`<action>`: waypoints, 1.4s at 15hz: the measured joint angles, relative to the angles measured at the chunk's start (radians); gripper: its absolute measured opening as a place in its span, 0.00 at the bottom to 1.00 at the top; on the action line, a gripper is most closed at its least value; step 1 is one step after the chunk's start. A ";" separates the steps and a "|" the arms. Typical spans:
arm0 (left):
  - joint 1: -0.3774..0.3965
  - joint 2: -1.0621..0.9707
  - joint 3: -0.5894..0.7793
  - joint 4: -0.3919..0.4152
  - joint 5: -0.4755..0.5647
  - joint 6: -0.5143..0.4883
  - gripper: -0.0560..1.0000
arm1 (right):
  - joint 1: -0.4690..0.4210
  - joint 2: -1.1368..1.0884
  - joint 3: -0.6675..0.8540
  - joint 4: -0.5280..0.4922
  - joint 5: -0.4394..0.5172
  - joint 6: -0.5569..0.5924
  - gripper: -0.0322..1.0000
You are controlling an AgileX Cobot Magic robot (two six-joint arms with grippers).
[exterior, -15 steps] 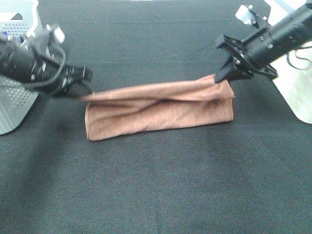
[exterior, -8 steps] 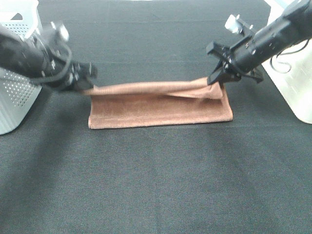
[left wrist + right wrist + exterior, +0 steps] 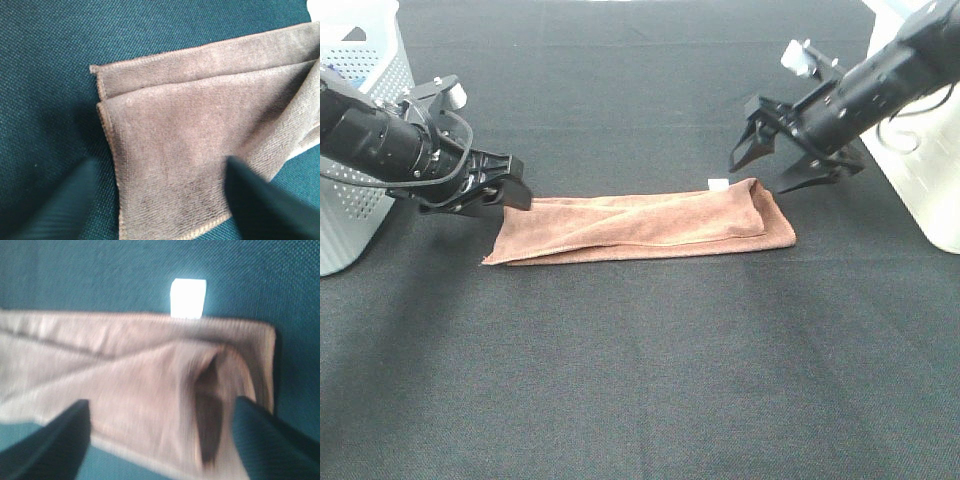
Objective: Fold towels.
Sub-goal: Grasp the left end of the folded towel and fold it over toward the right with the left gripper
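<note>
No writing, brand, number or sign can be read in any of the views. The only label-like thing is a small white tag (image 3: 188, 298) at the edge of the brown towel (image 3: 640, 228). It shows as a plain bright patch, too washed out to tell whether anything is printed on it.
</note>
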 joint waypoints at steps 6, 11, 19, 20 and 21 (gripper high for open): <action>0.000 0.065 -0.025 0.031 -0.018 -0.147 0.77 | 0.000 -0.016 -0.002 -0.129 0.058 0.096 0.78; 0.000 0.184 -0.153 -0.029 0.106 -0.162 0.75 | 0.000 -0.016 -0.002 -0.134 0.057 0.096 0.78; 0.000 0.220 -0.271 0.040 0.252 -0.317 0.10 | 0.000 -0.016 -0.002 -0.135 0.046 0.096 0.78; 0.000 0.192 -0.288 0.138 0.258 -0.393 0.10 | 0.000 -0.016 -0.002 -0.135 0.046 0.096 0.78; 0.000 0.169 -0.314 0.248 0.277 -0.475 0.10 | 0.000 -0.016 -0.002 -0.137 0.046 0.096 0.78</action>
